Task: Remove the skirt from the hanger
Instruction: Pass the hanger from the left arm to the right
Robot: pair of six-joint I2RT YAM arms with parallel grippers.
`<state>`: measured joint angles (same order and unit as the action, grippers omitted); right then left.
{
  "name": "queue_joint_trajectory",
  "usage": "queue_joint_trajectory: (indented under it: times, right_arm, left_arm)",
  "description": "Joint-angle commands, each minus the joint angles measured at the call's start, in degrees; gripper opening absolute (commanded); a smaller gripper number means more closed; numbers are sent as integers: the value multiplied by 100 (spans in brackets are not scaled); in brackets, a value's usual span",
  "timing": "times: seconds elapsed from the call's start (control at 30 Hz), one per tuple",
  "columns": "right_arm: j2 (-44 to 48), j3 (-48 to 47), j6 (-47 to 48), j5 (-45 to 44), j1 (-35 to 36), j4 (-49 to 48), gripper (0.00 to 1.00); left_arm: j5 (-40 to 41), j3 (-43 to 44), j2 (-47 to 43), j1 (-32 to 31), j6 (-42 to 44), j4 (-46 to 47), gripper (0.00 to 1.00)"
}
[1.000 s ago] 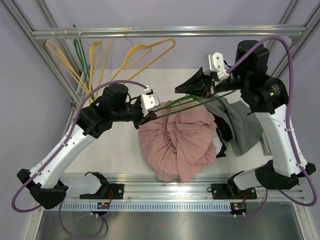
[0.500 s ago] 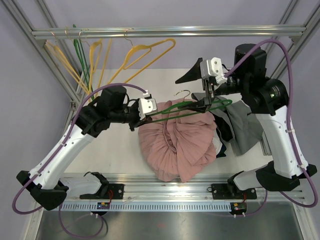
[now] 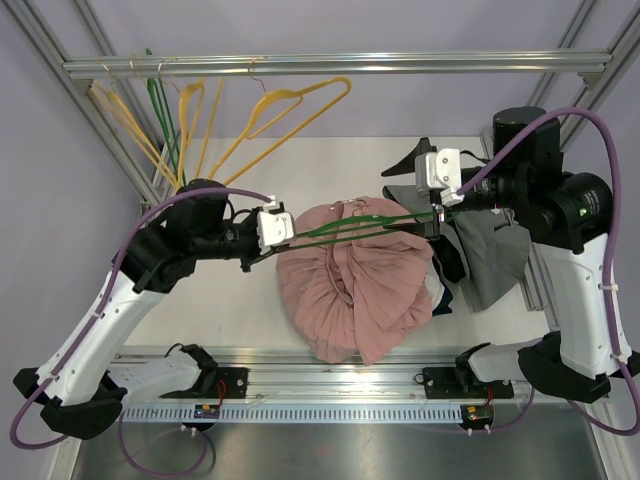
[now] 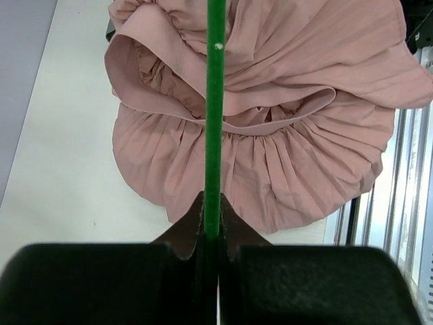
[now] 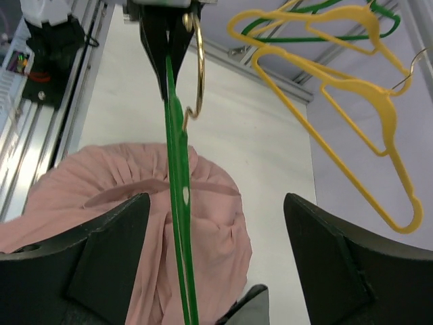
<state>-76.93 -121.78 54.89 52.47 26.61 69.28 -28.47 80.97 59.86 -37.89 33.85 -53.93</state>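
Observation:
The pink pleated skirt (image 3: 355,285) lies in a heap on the white table (image 3: 230,300). A green hanger (image 3: 365,227) stretches level just above it, with no cloth on the bar that shows. My left gripper (image 3: 287,237) is shut on the hanger's left end; in the left wrist view the jaws (image 4: 212,227) pinch the green bar (image 4: 215,122) over the skirt (image 4: 284,156). My right gripper (image 3: 418,198) stands open at the hanger's right end. In the right wrist view the bar (image 5: 178,217) passes untouched between its wide-apart fingers (image 5: 101,261), above the skirt (image 5: 101,196).
Yellow hangers (image 3: 290,105) and a green one (image 3: 158,110) hang from the rail (image 3: 400,63) at the back left. They also show in the right wrist view (image 5: 352,88). Grey and black garments (image 3: 490,250) lie right of the skirt, under the right arm.
My right gripper has opened, let go of the green hanger and drawn back to the right. The left arm has pulled the hanger leftward, and it now lies level over the skirt.

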Motion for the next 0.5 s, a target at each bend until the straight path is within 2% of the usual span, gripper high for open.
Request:
queue_joint_trajectory:
  times: [0.0,0.23,0.47]
  right_arm:
    - [-59,66,1170,-307,-42,1593,87]
    - [-112,409,1489,-545,-42,2028,80]
    - [-218,629,1691,-571,-33,2204,66]
  left_arm:
    - [200,261,-237,18,403,-47,0]
    - [316,516,-290,18,570,-258,0]
    - [263,569,-343,18,588,-241,0]
